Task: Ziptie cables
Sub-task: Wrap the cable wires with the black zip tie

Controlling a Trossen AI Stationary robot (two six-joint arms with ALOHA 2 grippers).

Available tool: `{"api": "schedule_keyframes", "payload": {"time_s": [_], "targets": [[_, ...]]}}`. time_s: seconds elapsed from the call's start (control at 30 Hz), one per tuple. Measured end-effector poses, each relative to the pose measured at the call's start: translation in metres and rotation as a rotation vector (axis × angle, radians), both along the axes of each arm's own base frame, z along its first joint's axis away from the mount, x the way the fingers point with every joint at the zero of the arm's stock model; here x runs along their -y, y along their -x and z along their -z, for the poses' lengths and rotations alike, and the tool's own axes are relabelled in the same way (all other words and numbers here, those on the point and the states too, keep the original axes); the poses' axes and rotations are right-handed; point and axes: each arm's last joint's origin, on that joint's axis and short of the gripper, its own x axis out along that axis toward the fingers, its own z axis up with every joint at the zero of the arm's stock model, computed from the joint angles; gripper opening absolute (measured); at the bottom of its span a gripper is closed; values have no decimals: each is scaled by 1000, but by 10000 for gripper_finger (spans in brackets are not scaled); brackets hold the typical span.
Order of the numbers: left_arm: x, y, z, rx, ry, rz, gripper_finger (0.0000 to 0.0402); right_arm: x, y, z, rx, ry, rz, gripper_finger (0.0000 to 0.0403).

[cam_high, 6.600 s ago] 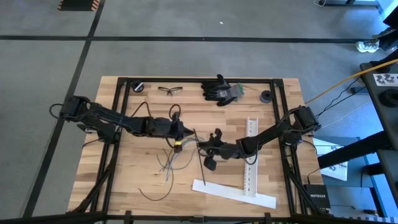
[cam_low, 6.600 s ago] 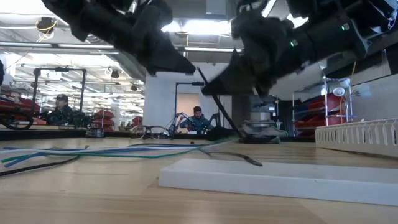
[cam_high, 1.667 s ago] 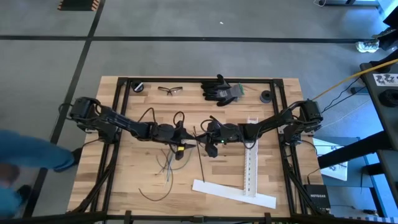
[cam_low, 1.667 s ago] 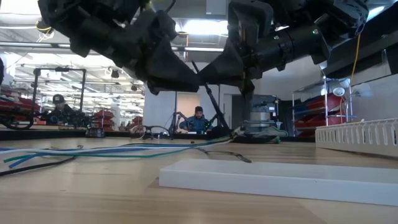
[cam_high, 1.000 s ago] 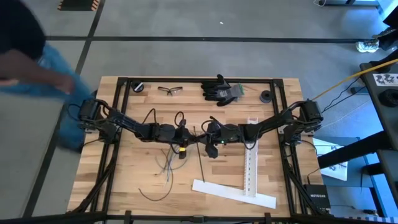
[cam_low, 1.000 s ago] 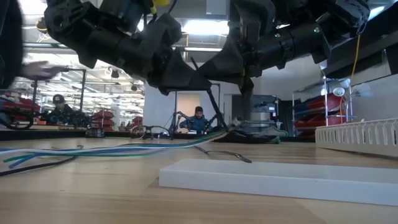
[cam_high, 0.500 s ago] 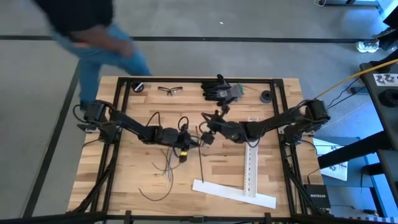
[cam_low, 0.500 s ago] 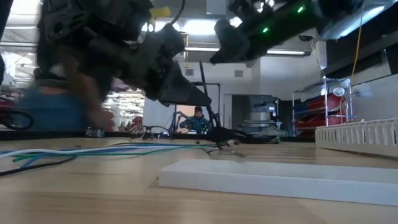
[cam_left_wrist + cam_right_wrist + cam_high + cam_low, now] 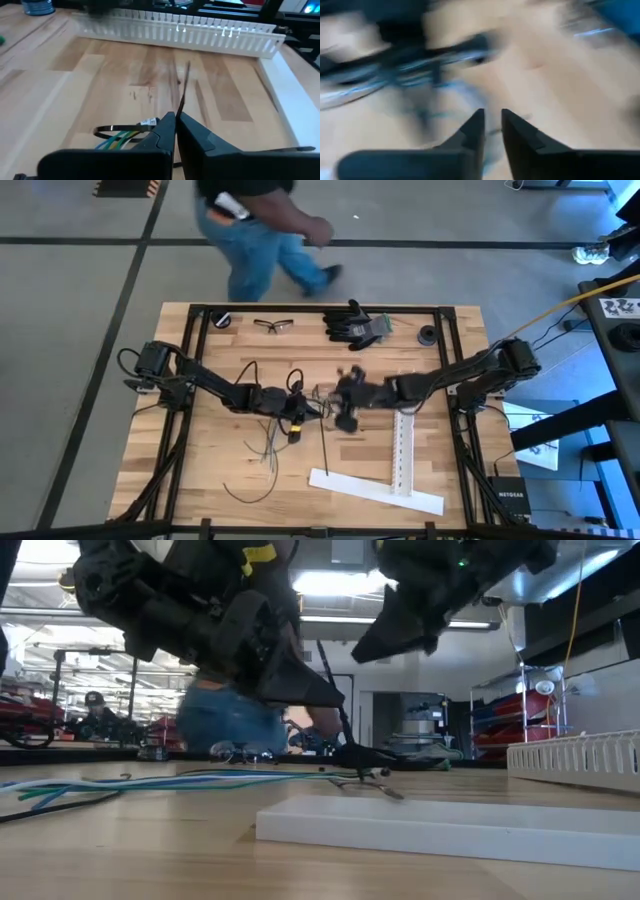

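High view: we see the ziptie (image 9: pixel 323 430) mid-table, its upper end pinched in the closed left gripper (image 9: pixel 318 409) beside the cables (image 9: pixel 268 442), with the right gripper (image 9: pixel 347 418) hovering just right, fingers slightly apart, holding nothing.

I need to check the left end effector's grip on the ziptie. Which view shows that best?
The left wrist view: the left end effector is shut on the ziptie, a black strip between its fingertips. The high view shows it as a thin line, the low view partly; the right wrist view is blurred.

Black ziptie (image 9: pixel 183 89); blue-green cables (image 9: pixel 150 783).
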Motion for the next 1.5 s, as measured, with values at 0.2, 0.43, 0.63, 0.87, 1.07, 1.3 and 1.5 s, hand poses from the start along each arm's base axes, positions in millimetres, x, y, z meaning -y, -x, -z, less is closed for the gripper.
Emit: {"api": "schedule_keyframes", "payload": {"time_s": [0.2,0.43,0.63,0.87,1.07,1.3,1.5], "targets": [[-1,0,0,0,0,-2,0,-28,-16,25,32,-21,-132,147],[-2,0,0,-2,7,-12,0,-28,-27,40,87,19,-65,164],[-2,0,0,-6,7,-8,0,-29,-28,39,104,15,-79,114],[-2,0,0,-3,4,-15,0,-29,-28,39,94,151,-91,9],[-2,0,-1,6,12,-15,0,-32,-26,34,76,446,-32,0],[9,-2,12,-40,-19,43,0,-30,-28,7,28,766,70,0],[10,-7,12,-81,-63,55,0,-21,-15,-29,59,730,130,0]]}}
